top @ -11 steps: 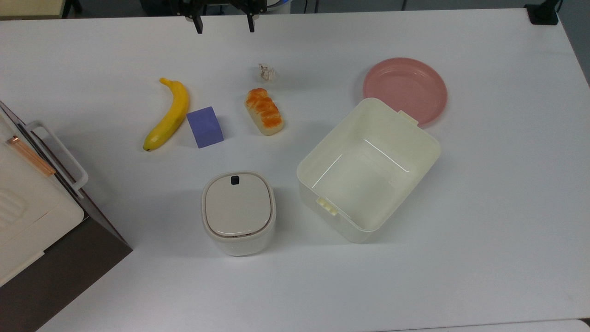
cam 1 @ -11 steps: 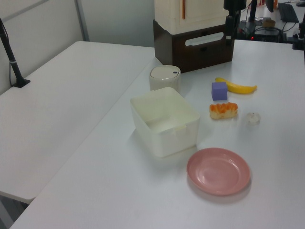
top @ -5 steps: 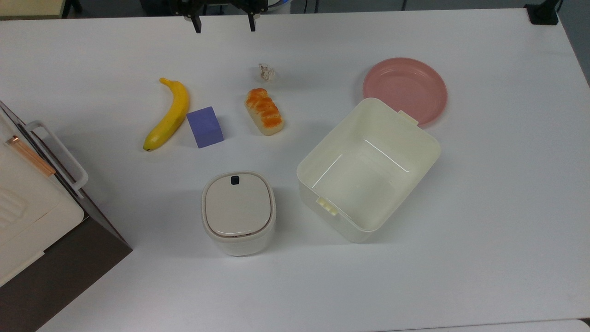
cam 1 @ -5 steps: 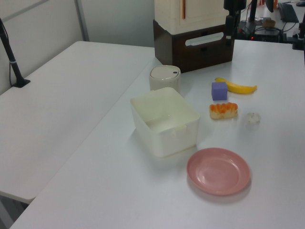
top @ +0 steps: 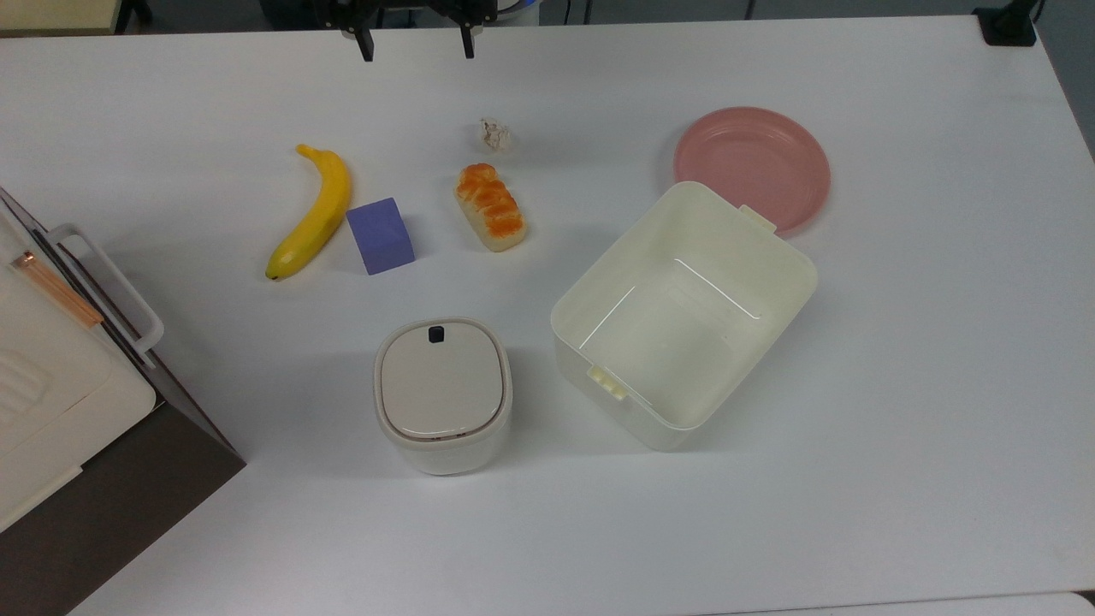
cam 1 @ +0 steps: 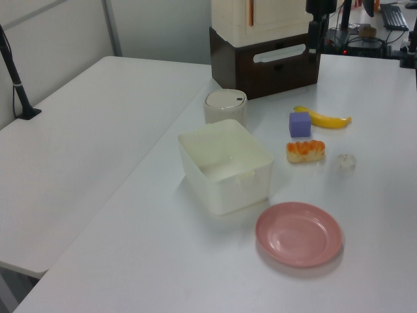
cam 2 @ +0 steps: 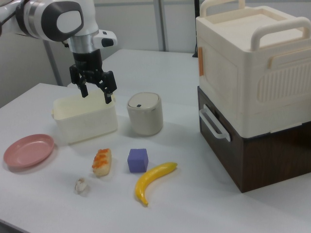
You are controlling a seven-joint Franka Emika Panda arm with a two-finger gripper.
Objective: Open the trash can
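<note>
**Lid shut, gripper wide and well off the bin**

Your bin (top: 443, 395) sits near the middle of the table in the top view, between the stacked cream-and-brown unit (top: 60, 402) on the top view's left and the lidless box (top: 684, 312) on the top view's right; its beige lid (top: 440, 379) lies flat and closed, the black button (top: 436, 334) on the edge facing the arm.

It looks like light, thin plastic, stiff but smooth, so it will likely skid or tip if you push sideways; press straight down on the button, or hook a fingertip under the lid's edge there, rather than gripping the rounded body.

The gripper (cam 2: 94, 90) hangs with fingers spread wide, holding nothing, well apart from the bin.

The table is white, bare and slick-looking; a banana (top: 314, 214), cube (top: 380, 235), bread (top: 490, 207) and paper wad (top: 494, 133) lie between arm and bin, so come in from above.
</note>
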